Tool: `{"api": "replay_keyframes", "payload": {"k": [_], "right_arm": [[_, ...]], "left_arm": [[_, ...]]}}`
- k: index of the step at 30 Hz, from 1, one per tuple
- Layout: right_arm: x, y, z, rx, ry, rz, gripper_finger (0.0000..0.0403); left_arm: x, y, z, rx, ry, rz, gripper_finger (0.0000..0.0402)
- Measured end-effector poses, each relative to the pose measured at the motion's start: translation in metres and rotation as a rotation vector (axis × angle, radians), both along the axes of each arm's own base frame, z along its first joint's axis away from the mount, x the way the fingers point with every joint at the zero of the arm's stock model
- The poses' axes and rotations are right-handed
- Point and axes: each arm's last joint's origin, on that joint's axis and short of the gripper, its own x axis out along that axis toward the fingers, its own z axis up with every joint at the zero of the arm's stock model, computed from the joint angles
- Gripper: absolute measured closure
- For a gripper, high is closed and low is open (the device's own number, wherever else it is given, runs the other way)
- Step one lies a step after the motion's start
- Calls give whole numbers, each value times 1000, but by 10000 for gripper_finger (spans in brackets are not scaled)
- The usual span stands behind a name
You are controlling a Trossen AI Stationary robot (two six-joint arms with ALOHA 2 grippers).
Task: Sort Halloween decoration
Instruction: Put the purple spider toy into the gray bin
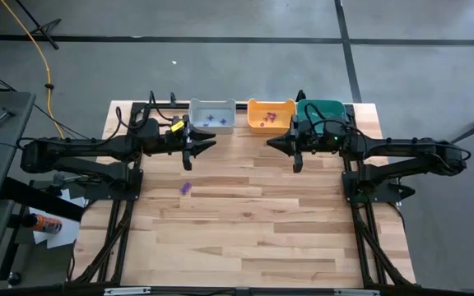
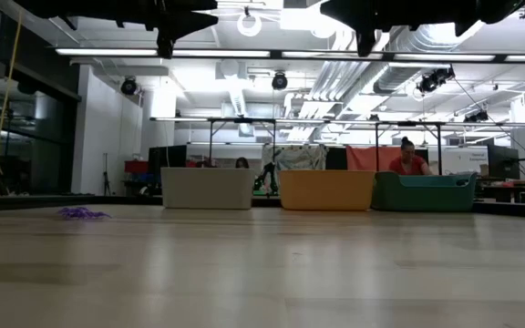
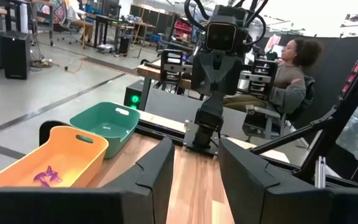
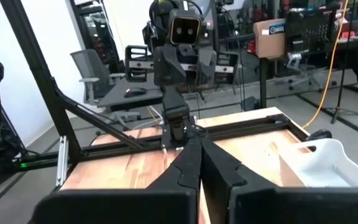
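Sorting looks nearly finished: purple and bluish trinkets [image 1: 215, 119] lie in the grey bin [image 1: 212, 104], reddish ones [image 1: 267, 119] in the orange bin [image 1: 252, 105], and the teal bin [image 1: 329, 106] shows nothing I can make out. One purple trinket [image 1: 185, 189] remains on the bare table [image 1: 253, 230], near my left arm. My left gripper [image 1: 206, 141] hangs spread and empty by the grey bin; my right gripper [image 1: 275, 144] is pressed together near the teal bin.

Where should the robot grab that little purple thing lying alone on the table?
The purple trinket lies low and flat on the wooden table, so straight down from above looks best, pinching across its middle. The left hand is nearer, open and raised. Its finer shape is too small to tell.
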Motion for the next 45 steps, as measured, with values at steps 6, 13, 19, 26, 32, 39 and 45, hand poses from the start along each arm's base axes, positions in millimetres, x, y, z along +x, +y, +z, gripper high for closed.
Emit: {"api": "replay_keyframes", "payload": {"k": [6,13,19,26,32,39,45], "right_arm": [[0,0,-1,3,14,-4,398],[0,0,-1,3,14,-4,402],[0,0,-2,9,19,-5,402],[0,0,-4,16,37,-5,402],[0,-1,-5,11,47,-8,402],[-1,-6,-5,20,54,-30,402],[-2,-7,-5,20,54,-36,402]], "left_arm": [[0,0,0,0,0,0,287],[0,0,0,0,0,0,287],[0,-3,-10,-57,98,-68,287],[-13,-20,-64,-379,643,-60,287],[-26,-35,-110,-644,1123,117,287],[-21,-43,-138,-716,1324,233,287],[-8,-43,-145,-740,1261,205,287]]}}
